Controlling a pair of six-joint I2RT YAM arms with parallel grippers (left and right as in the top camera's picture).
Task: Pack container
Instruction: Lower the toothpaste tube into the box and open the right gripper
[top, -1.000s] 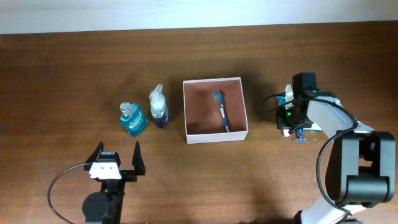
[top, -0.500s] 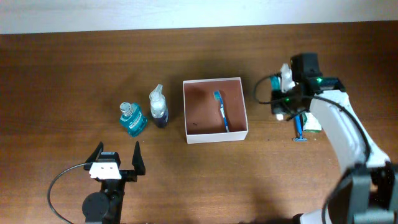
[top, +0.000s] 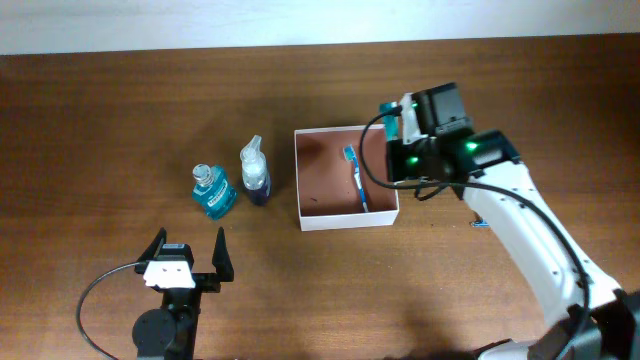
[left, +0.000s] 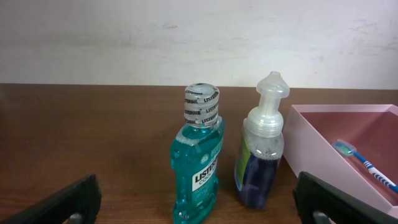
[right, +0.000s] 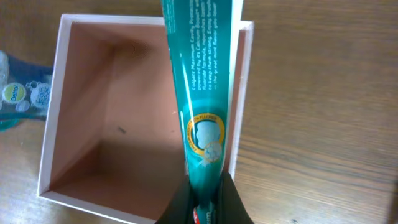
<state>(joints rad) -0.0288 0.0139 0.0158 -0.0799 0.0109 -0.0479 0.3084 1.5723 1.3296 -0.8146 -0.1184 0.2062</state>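
right wrist view: the right gripper (right: 203, 200) was clamped narrow on the lower end of a teal toothpaste tube (right: 202, 93). the tube ran away from the jaws across the right wall of the container (right: 52, 124). the reddish floor to its left was bare. the toothbrush could not be seen here.

overhead view: the right gripper had been at the right side of the table (top: 100, 120) one second before, well apart from the container (top: 345, 221). it had since travelled left and now sat at the box's far right corner, with the toothpaste tube (top: 392, 118) at the right wall. the container stood at mid-table, unmoved, with a blue toothbrush (top: 355, 180) lying in its right half. the mouthwash bottle (top: 212, 192) and the foam pump bottle (top: 256, 172) stood upright to its left, also unmoved. the left gripper (top: 190, 248) rested at the near edge, jaws spread wide and empty.

left wrist view: the mouthwash bottle (left: 198, 162) and pump bottle (left: 261, 152) stood side by side, close together, the container (left: 323, 155) to their right with the toothbrush (left: 364, 163) inside.

assessment: the carry appeared almost complete. lowering and release remained, and the tube looked likely to foul the right wall or land on the toothbrush. both bottles were still unpacked.
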